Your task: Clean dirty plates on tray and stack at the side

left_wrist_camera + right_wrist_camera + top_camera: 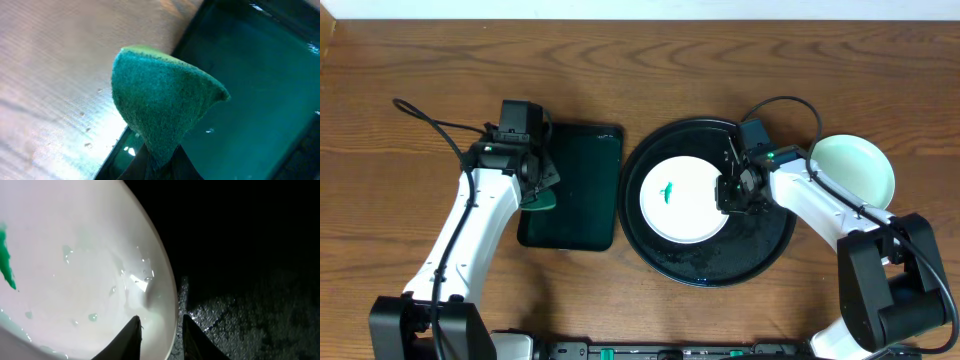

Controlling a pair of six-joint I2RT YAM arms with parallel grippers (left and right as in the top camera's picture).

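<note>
A white plate (685, 200) with a small green smear (669, 191) lies on the round black tray (770, 245). My right gripper (732, 190) is at the plate's right rim. In the right wrist view its fingers (161, 325) straddle the rim of the white plate (75, 255) and are partly open, with the smear (5, 260) at far left. A pale mint-green plate (855, 170) sits on the table right of the tray. My left gripper (535, 190) is shut on a green sponge (160, 100), holding it over the left edge of the rectangular tray.
A rectangular dark green tray (580, 190) lies left of the black tray; it also shows in the left wrist view (260, 90), wet. Water drops speckle the black tray's surface (250, 320). Bare wooden table lies all round, with cables behind both arms.
</note>
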